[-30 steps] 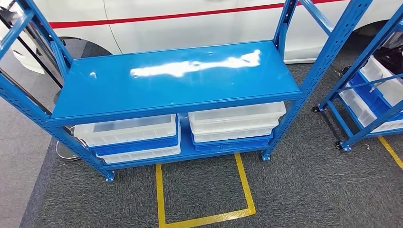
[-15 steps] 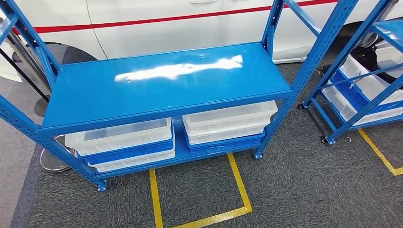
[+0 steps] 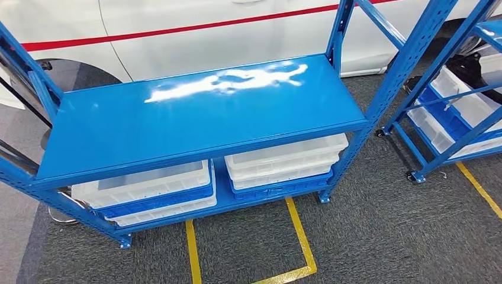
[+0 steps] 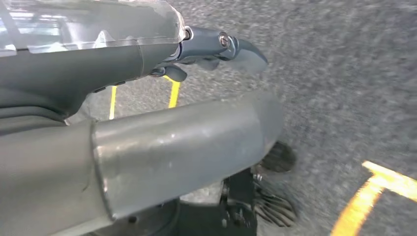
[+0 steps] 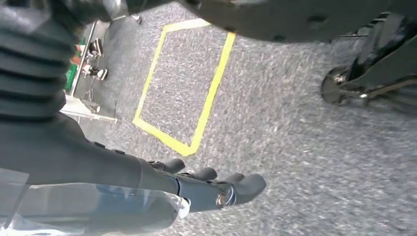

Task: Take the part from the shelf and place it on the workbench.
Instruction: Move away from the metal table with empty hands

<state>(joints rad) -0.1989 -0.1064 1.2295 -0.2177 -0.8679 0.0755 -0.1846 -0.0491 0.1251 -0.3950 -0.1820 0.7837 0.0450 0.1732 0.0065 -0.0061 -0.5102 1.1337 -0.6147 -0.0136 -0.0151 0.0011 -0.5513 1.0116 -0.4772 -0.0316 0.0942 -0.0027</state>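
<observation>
Here, the head view looks down on a blue metal shelf [image 3: 201, 118], its glossy, flat top board running long from left to right with a white glare across it. No part can be made out on that board. On the lower level sit stacked shallow plastic trays [image 3: 284, 158], translucent white over blue, in two piles side by side; whether a part lies inside them cannot be told. Both arms hang low beside the body, so the shelf lies ahead of and above each hand, and neither looks clearly nearer. The left hand [image 4: 216, 49] holds nothing, its dark fingers loosely extended over grey carpet. The right hand [image 5: 211, 187] is likewise empty, fingers stretched out near yellow floor tape [image 5: 206, 108].
</observation>
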